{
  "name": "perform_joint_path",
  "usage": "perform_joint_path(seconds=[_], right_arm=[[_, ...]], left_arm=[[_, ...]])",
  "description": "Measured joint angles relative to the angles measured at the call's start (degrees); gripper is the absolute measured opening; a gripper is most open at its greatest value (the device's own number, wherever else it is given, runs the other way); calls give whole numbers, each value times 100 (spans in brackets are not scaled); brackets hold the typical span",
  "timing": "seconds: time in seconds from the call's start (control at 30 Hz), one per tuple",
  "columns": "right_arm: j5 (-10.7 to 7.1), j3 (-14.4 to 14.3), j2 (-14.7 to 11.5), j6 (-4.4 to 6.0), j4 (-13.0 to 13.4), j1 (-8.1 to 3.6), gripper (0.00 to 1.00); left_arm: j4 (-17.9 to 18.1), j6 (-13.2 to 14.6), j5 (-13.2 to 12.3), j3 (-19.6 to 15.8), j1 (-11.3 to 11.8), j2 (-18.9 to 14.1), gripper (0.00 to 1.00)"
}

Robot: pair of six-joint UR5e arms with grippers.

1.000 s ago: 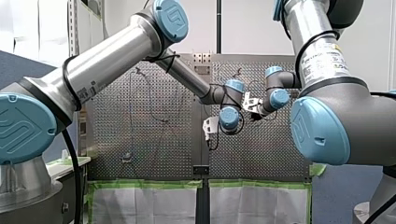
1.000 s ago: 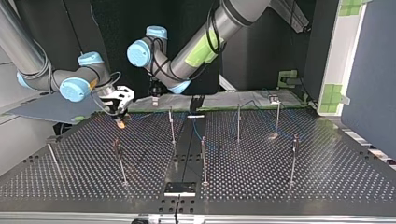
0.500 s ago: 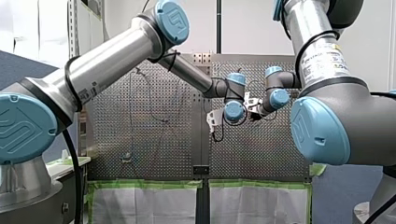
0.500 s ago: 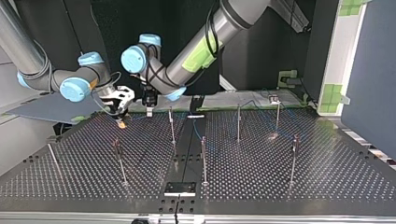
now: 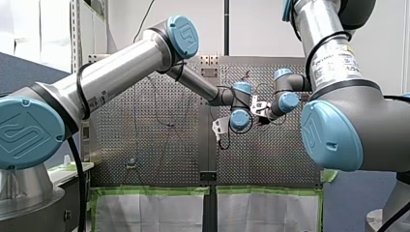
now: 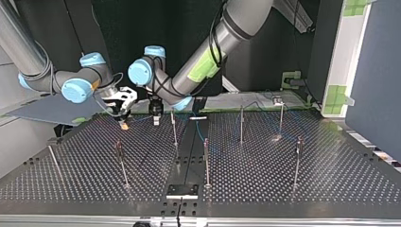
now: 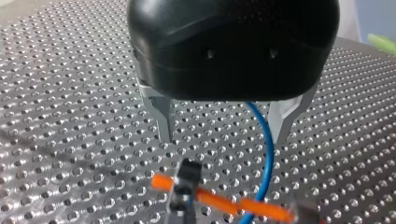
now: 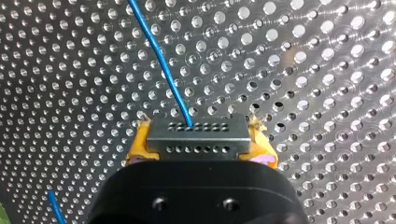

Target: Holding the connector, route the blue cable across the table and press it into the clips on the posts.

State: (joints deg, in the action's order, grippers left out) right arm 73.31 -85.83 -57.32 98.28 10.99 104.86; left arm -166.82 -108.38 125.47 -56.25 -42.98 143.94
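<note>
A grey metal connector (image 8: pixel 196 135) with rows of small holes is clamped between the yellow pads of my right gripper (image 8: pixel 201 148), its long axis lying across the fingers. From its middle a thin blue cable (image 8: pixel 159 56) is led straight away from that gripper over the perforated metal desk (image 8: pixel 327 70).

Further along, the cable is straddled by my left gripper (image 7: pixel 222 128), black with bare metal fingers, which are spread and closed on nothing. The cable is seen nearer one finger than the other. Just ahead of that gripper a small black block on an orange bar (image 7: pixel 187 179) is seen, too blurred to be named.

In the top view the two grippers are held near each other at the desk's far edge, and a thin upright metal post (image 6: pixel 174 128) stands just beside my left gripper. The coming move is judged to turn on this: the cable's run must be brought sideways to that post's clip, and my left arm is the nearer. Other posts are set well apart across the desk, with green tape (image 6: pixel 336 94) and a dark backdrop (image 6: pixel 118 23) behind.
</note>
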Motion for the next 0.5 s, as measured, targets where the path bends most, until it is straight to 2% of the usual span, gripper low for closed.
perform_joint_path(seconds=[0.4,0.43,0.47,0.5], right_arm=[[-24,0,-1,0,0,4,0],[-27,0,-1,0,0,4,0],[-30,0,-1,0,0,4,0],[-31,0,0,0,1,4,0]], left_arm=[[-403,-153,-36,502,-30,413,100],[-448,-178,-31,552,-32,423,98],[-477,-198,-30,593,-33,427,88],[-501,-215,-30,634,-34,430,88]])
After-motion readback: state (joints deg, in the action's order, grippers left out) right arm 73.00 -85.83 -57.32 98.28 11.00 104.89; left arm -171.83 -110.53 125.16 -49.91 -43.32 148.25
